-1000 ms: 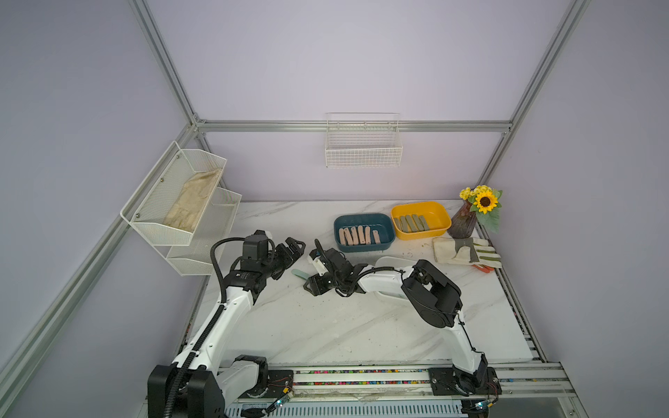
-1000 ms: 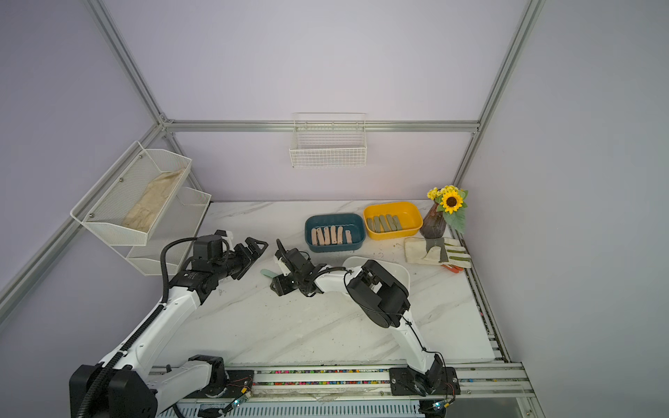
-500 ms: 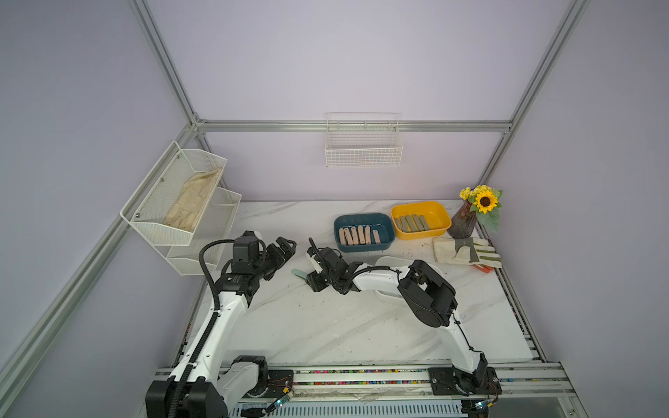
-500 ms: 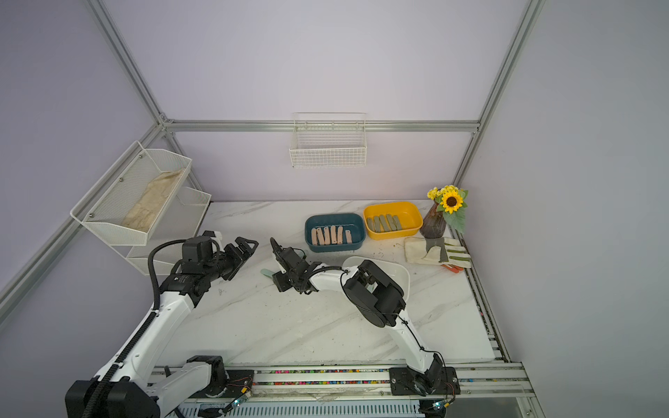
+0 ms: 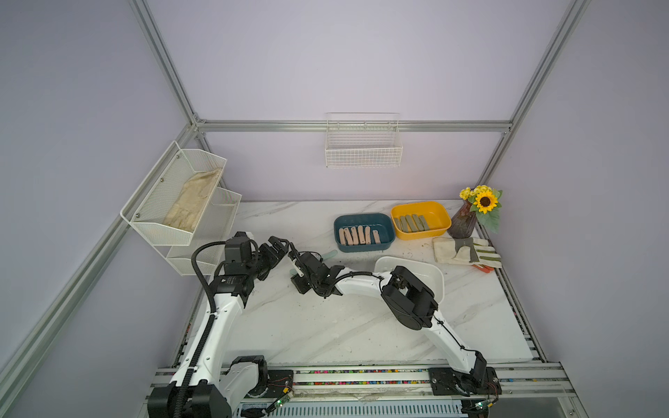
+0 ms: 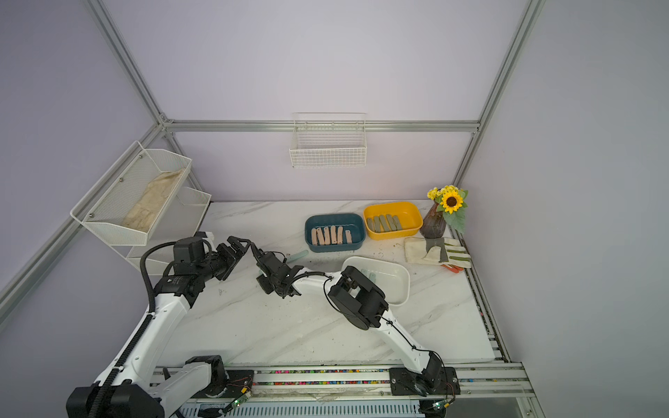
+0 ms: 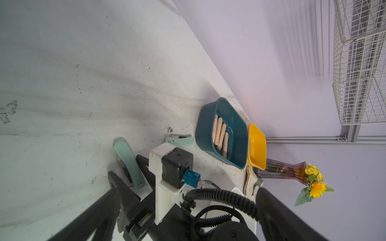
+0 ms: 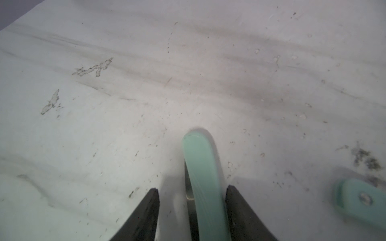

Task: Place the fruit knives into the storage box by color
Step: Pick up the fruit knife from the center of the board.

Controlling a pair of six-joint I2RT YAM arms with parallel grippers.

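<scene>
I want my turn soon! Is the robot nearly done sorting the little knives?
Nearly. Done: pink knives lie in the teal box, grey-green knives in the yellow box. In hand: the right claw straddles a mint knife, not yet clamped. Left: that one and another mint knife on the table probably belong in the white box.

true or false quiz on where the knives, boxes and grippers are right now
The teal box holds peach pink knives. True.
The yellow box holds mint green knives. False: it holds grey-green knives.
The right gripper has a mint green knife between its fingers. True.
The left gripper holds a knife. False: it is open and empty.
The striped glove lies in the yellow box. False: it lies on the table beside the vase.
</scene>
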